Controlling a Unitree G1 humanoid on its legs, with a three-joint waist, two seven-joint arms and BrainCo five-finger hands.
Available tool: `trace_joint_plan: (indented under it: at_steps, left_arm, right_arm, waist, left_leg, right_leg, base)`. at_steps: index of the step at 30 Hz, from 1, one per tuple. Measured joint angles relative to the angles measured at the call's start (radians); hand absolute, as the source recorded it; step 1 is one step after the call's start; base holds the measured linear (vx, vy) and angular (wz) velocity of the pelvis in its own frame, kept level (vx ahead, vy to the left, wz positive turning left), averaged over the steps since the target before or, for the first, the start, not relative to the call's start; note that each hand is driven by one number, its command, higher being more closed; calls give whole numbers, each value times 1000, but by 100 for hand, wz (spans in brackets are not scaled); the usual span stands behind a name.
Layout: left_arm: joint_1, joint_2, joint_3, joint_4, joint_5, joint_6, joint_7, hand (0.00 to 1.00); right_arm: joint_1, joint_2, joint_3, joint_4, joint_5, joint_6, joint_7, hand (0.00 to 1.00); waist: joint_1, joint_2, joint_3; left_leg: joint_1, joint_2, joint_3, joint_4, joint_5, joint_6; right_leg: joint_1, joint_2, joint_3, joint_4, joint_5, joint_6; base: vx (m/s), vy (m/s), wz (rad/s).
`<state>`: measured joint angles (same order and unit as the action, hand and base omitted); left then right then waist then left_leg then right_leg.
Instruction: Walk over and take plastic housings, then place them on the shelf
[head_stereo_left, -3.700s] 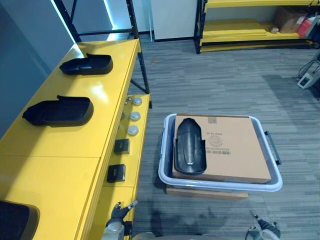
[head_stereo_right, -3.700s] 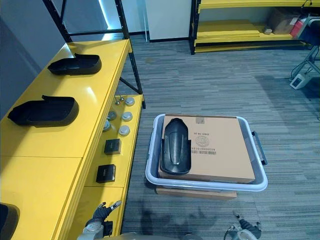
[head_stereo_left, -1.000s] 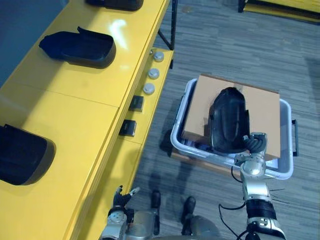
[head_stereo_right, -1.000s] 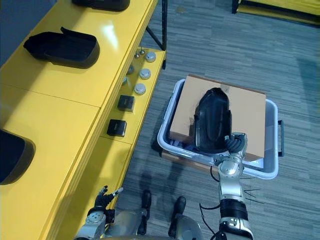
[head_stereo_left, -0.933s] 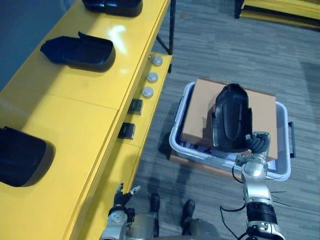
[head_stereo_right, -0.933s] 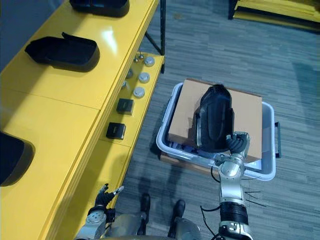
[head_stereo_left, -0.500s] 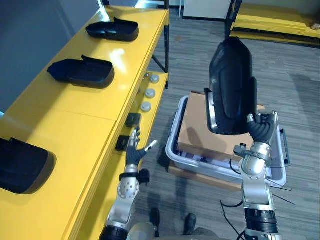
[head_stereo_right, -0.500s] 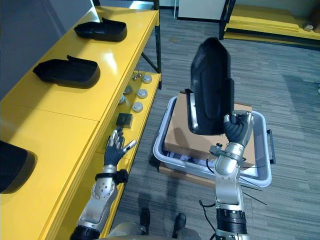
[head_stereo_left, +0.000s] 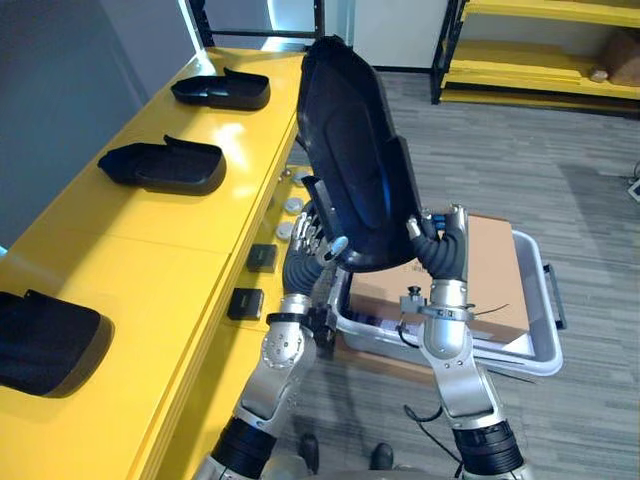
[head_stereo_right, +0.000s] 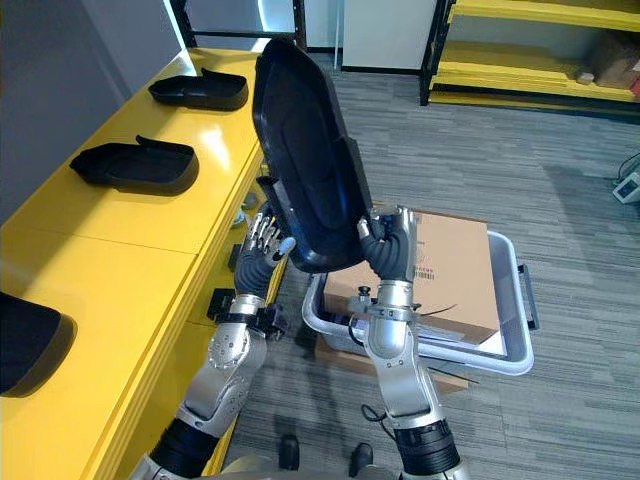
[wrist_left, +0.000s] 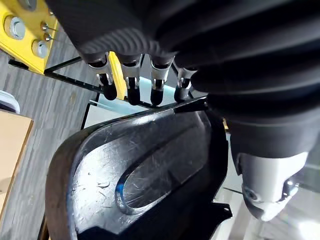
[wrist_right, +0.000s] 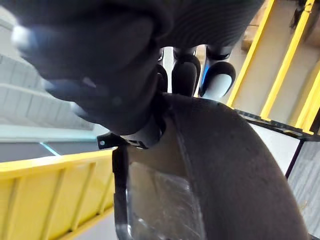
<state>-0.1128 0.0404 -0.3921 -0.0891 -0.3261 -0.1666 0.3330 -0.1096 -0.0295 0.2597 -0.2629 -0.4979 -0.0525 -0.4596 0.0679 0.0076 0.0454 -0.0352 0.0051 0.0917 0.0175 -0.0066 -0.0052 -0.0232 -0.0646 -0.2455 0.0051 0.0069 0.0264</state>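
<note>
My right hand (head_stereo_left: 440, 255) curls tight round the lower end of the upright black plastic housing (head_stereo_left: 350, 150); my left hand (head_stereo_left: 312, 235), fingers straight, touches its near edge.

Warehouse or light-industrial storeroom. Long yellow shelf (head_stereo_left: 150, 235) on a black steel frame, with plastic housings (head_stereo_left: 165, 165) laid out in a row. Its lower ledge has small round parts (head_stereo_left: 293, 205) and black blocks (head_stereo_left: 262, 257). More yellow-and-black racking (head_stereo_left: 530, 78) at the far side. Grey plastic tote (head_stereo_left: 505, 357) holding a cardboard box (head_stereo_left: 500, 275) sits on a grey plank-pattern floor (head_stereo_left: 520, 160).
</note>
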Motion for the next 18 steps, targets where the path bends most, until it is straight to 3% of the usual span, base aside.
trace_joint_plan:
  at_steps: [6, 17, 18]
  left_arm:
    - [0, 29, 7, 0, -17, -8, 60, 100]
    - [-31, 49, 1, 12, -27, 6, 66, 100]
    - [-31, 49, 1, 15, -26, 8, 66, 100]
  right_arm:
    - [0, -40, 34, 0, 38, -7, 0, 100]
    - [-1, -84, 112, -7, 56, -58, -2, 100]
    - [-1, -86, 112, -7, 56, -58, -1, 0]
  waist:
    - [-1, -1, -5]
    - [-3, -15, -38]
    - [-4, -16, -39]
  left_leg:
    - [-1, 1, 8, 0, 0, -1]
    - [-15, -1, 3, 0, 0, 0]
    - [-14, -2, 1, 0, 0, 0]
  right_leg:
    - [0, 1, 5, -9, 13, -2]
    - [-14, -1, 0, -9, 17, -2]
    - [-13, -3, -1, -10, 17, -2]
  base:
    - [-15, 9, -4]
    - [-1, 6, 1]
    - [0, 0, 0]
